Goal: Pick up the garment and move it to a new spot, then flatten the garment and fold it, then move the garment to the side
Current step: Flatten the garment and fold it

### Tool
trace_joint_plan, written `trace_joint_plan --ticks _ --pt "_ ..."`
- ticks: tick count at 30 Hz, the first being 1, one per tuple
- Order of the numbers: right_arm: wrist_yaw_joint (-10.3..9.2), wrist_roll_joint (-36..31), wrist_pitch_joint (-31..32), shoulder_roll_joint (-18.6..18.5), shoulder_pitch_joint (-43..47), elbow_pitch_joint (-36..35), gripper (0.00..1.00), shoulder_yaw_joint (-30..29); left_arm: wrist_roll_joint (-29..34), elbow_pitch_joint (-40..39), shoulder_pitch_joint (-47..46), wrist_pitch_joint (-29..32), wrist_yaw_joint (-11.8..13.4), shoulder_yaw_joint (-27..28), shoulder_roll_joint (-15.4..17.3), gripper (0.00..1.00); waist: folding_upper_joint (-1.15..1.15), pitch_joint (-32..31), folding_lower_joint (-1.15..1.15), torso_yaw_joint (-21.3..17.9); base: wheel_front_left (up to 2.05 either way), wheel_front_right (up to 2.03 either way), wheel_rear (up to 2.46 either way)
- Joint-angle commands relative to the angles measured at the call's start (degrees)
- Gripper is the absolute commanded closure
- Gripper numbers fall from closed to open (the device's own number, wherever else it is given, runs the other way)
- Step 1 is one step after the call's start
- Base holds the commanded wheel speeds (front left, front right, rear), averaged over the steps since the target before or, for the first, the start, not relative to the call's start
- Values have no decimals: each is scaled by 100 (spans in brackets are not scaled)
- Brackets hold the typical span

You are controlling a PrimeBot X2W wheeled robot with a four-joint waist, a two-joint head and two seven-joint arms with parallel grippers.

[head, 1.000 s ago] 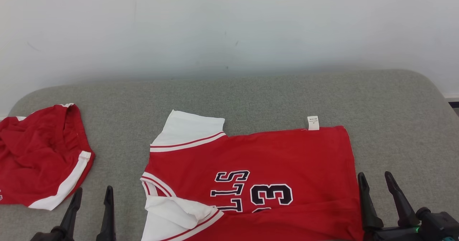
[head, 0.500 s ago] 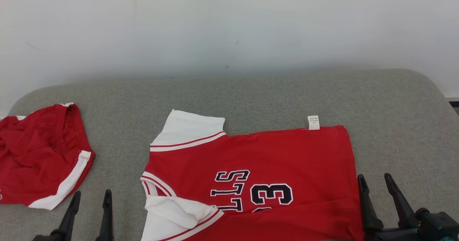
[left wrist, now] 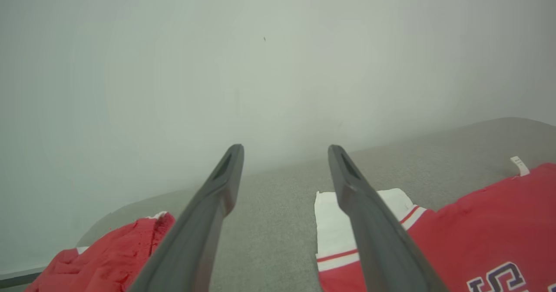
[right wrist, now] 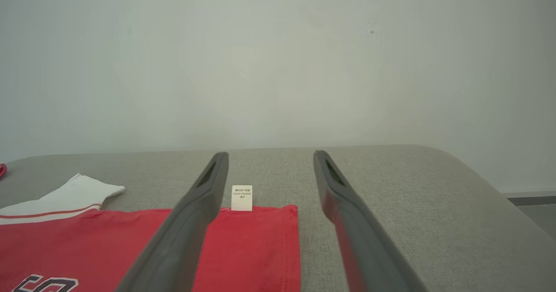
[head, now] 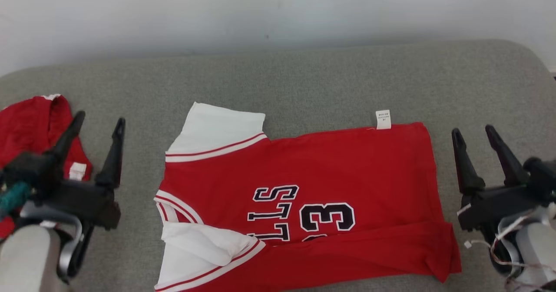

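The garment point(head: 330, 170) is a red jersey with white sleeves and dark lettering. It lies spread on the grey cushion point(head: 304, 79), its near edge folded over. A white label point(head: 383, 119) sticks out at its far edge. My left gripper point(head: 100, 120) hovers open to the left of the jersey's sleeves, holding nothing. My right gripper point(head: 472, 131) hovers open just past the jersey's right edge, also holding nothing. The left wrist view looks between my left gripper's point(left wrist: 285, 149) spread fingers at a white sleeve of the garment point(left wrist: 486, 222). The right wrist view frames the garment point(right wrist: 247, 248) corner beside my right gripper point(right wrist: 271, 155).
A second red garment point(head: 30, 122) with white trim lies crumpled at the cushion's left end, partly behind my left gripper, and shows as the crumpled red cloth point(left wrist: 108, 257) in the left wrist view. A pale wall point(head: 260, 9) rises right behind the cushion. The cushion's right end is rounded.
The head camera has tilted down, so the whole picture has shifted. Both grippers have come forward beside the jersey, still open. The jersey itself has not moved.
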Motion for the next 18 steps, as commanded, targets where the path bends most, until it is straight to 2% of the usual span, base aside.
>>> trace_joint_plan --ticks 1,4,11,18 --pt "-14 11 40 -39 -145 55 0 36 -63 40 -167 27 15 -58 76 0 0 493 -1 -107 0 0 0" --pt "-14 144 268 -178 -765 438 0 228 -372 327 -927 265 13 -484 352 0 0 845 -1 -181 0 0 0" --pt "-14 308 789 -242 -1995 1301 0 763 -1194 1352 -2440 975 12 -1470 733 0 0 1431 -1 -383 0 0 0" --pt "-14 515 1225 -24 -2811 2066 0 1357 -1899 2356 -3382 1466 12 -2266 834 0 0 1672 -1 -653 0 0 0"
